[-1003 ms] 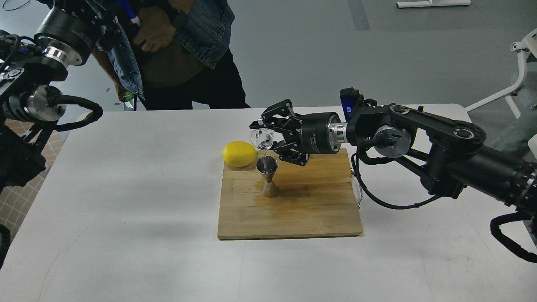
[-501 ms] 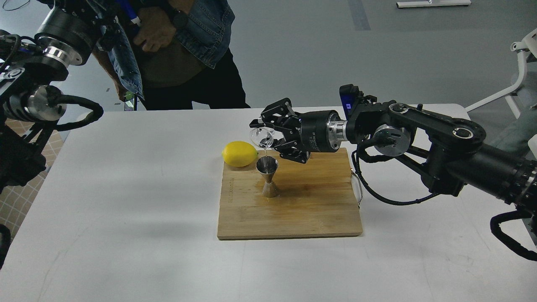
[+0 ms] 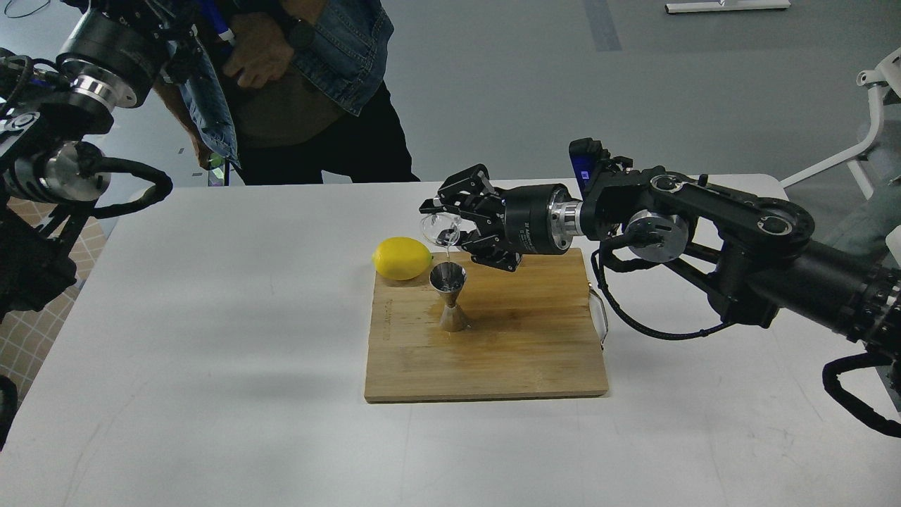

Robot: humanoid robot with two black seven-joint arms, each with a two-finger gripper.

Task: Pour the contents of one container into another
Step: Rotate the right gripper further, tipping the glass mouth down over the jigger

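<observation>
My right gripper (image 3: 445,225) is shut on the small clear glass tumbler (image 3: 438,229), which is tipped over sideways with its mouth to the left. It hangs just above the shiny steel jigger (image 3: 449,296), and a thin stream of clear liquid falls from its rim into the jigger's upper cone. The jigger stands upright on the wooden cutting board (image 3: 493,352). My left arm (image 3: 63,162) rises at the far left edge; its gripper is out of view.
A yellow lemon (image 3: 401,258) lies at the board's back left corner, close to the jigger. A person in a denim jacket (image 3: 310,77) stands behind the white table (image 3: 211,317). A white chair frame (image 3: 869,120) is at the far right.
The right gripper has stayed at the same height with the tumbler, which stays tilted. The jigger, the lemon and the board have not moved.
</observation>
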